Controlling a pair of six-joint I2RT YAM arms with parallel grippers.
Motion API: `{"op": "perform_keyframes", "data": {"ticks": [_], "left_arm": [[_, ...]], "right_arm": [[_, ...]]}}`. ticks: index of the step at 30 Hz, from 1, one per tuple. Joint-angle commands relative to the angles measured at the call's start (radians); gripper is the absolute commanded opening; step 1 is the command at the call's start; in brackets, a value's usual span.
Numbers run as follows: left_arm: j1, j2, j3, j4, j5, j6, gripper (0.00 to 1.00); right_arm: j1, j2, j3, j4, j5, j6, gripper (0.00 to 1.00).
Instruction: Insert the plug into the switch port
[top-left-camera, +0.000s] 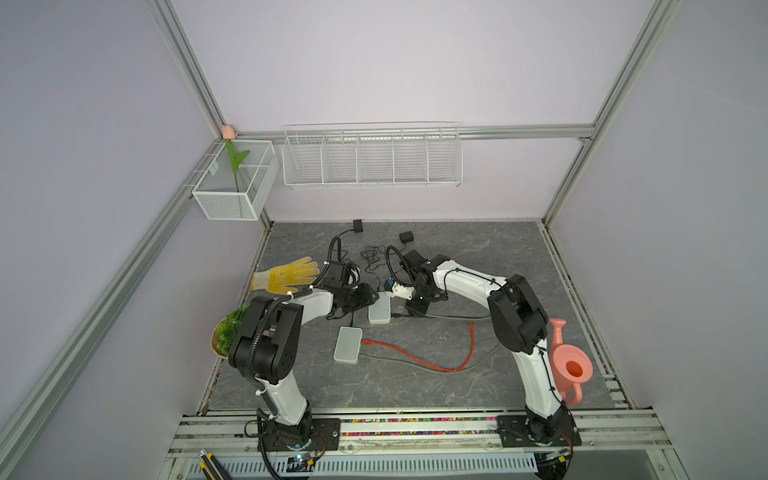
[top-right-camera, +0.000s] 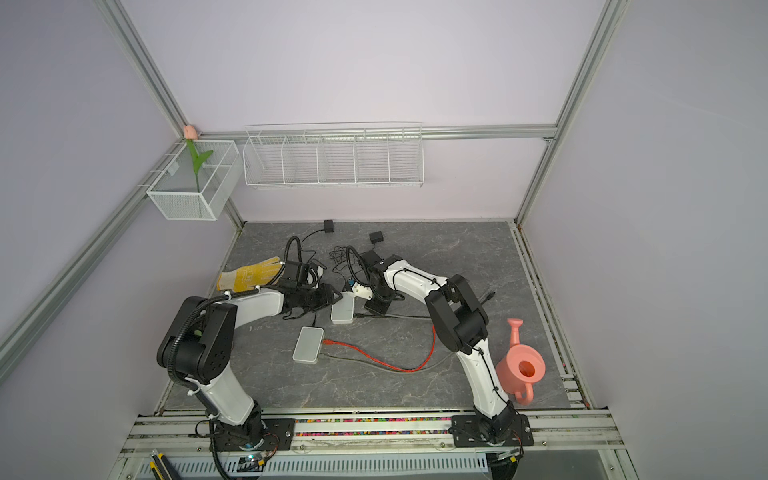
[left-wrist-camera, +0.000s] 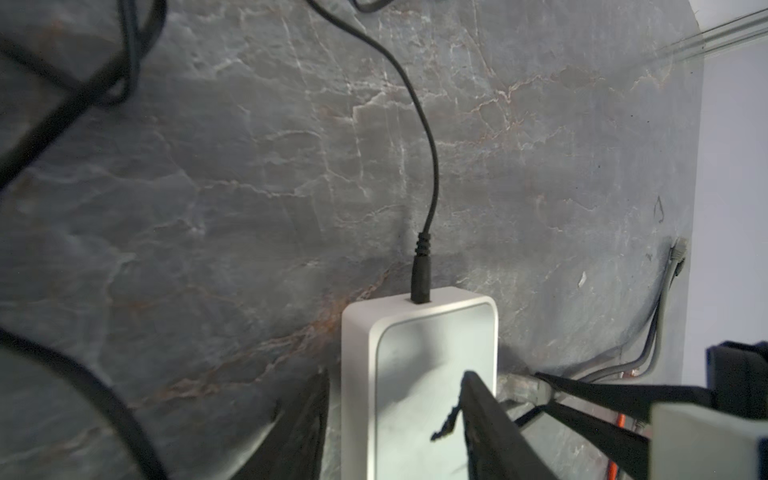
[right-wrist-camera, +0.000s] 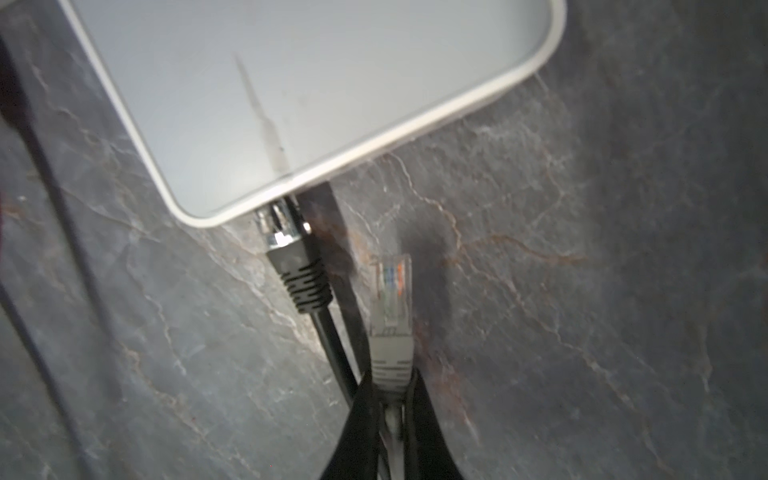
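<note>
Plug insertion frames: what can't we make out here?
- Free port on the switch: in the right wrist view the port face sits under the switch's top rim. Only the black plug, already in, shows.
- Whether the left gripper presses the switch: in the left wrist view its fingers are blurred and cut off by the frame edge.
- Grey plug in the right gripper: too small to make out in both top views, beneath the arm's wrist.
</note>
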Motion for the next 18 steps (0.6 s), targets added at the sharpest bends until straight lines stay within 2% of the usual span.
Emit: {"op": "perform_keyframes", "data": {"ticks": [1,8,18], "left_arm": [[-0.009,0.041,0.03,0.021,0.031,0.008,0.5],[-0.015,0.123,0.083,0.067,0.078,-0.007,0.44],[-0.012,0.177,0.174,-0.003,0.053,0.043,0.4]], "right_arm": [[0.026,-0.008,0.025,-0.015,-0.07,0.003,0.07],[0.045,0.028,0.049,-0.01,-0.09,0.011,0.07],[-0.016,0.007,0.06,-0.041,0.016,0.02,0.07]]}}
